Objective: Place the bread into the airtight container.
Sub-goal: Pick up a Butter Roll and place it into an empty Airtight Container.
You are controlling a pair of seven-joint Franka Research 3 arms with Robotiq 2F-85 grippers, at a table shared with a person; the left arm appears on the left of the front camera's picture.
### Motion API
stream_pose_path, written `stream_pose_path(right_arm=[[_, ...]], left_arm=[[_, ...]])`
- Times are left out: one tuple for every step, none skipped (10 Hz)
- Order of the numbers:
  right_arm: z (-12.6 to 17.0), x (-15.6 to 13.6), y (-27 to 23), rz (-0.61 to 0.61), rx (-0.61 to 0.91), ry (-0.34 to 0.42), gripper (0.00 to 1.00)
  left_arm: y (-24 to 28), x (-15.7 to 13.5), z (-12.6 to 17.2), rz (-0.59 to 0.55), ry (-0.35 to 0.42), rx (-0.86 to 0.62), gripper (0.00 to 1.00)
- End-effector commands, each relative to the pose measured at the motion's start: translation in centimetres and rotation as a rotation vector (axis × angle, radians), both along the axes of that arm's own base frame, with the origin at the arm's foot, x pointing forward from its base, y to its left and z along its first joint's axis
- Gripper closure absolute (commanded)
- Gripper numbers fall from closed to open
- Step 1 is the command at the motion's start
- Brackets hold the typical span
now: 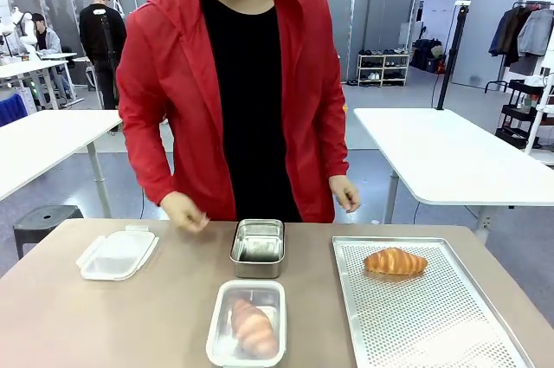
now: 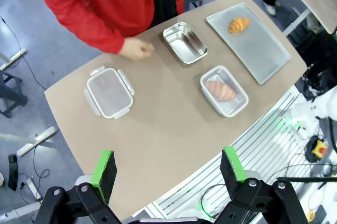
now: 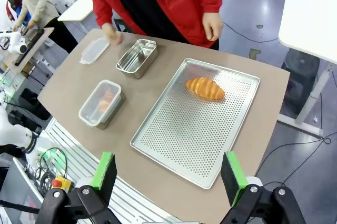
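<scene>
A croissant [image 1: 395,261] lies on the perforated metal tray [image 1: 433,325] at the right; the same croissant [image 3: 205,88] is in the right wrist view. A second piece of bread [image 1: 253,326] rests inside the clear plastic container [image 1: 248,323] at the front centre, with a translucent cover over it. An open steel container [image 1: 258,247] stands behind it. A loose plastic lid [image 1: 119,253] lies at the left. My left gripper [image 2: 167,170] hangs open high above the table. My right gripper [image 3: 167,173] is open too, high over the tray [image 3: 195,124].
A person in a red jacket stands at the far edge, one hand [image 1: 183,211] near the lid, the other hand [image 1: 345,192] hanging by the tray's far corner. The brown table [image 1: 164,316] has bare room at the front left.
</scene>
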State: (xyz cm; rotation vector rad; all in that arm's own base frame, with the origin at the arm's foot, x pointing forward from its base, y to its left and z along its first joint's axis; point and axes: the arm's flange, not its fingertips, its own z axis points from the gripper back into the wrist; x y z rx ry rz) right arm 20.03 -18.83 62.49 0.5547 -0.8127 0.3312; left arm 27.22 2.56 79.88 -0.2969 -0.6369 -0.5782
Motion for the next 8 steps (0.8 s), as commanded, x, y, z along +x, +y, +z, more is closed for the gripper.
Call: stream_pose_path(right_arm=[[0.1,0.0,0.0,0.011,-0.006,0.005,0.00],[0.0,0.0,0.0,0.000,0.000,0.000,0.00],[1.1,1.0,0.5,0.104,-0.114,-0.053,0.00],[2.4,2.6,2.0,0.250,-0.258,-0.110,0.00],[3.4,4.1,3.9,0.408,-0.392,-0.139,0.00],[3.7,6.0,5.9,0.489,-0.517,-0.145,0.00],[3.3,8.3,8.0,0.585,-0.615,-0.115,0.00],[1.8,11.6,10.5,0.676,-0.716,-0.070,0.00]], left_arm=[[0.0,0.0,0.1,-0.018,-0.012,0.001,0.00],[0.0,0.0,0.1,-0.018,-0.012,0.001,0.00],[0.0,0.0,0.1,-0.018,-0.012,0.001,0.00],[0.0,0.0,0.1,-0.018,-0.012,0.001,0.00],[0.0,0.0,0.1,-0.018,-0.012,0.001,0.00],[0.0,0.0,0.1,-0.018,-0.012,0.001,0.00],[0.0,0.0,0.1,-0.018,-0.012,0.001,0.00],[0.0,0.0,0.1,-0.018,-0.012,0.001,0.00]])
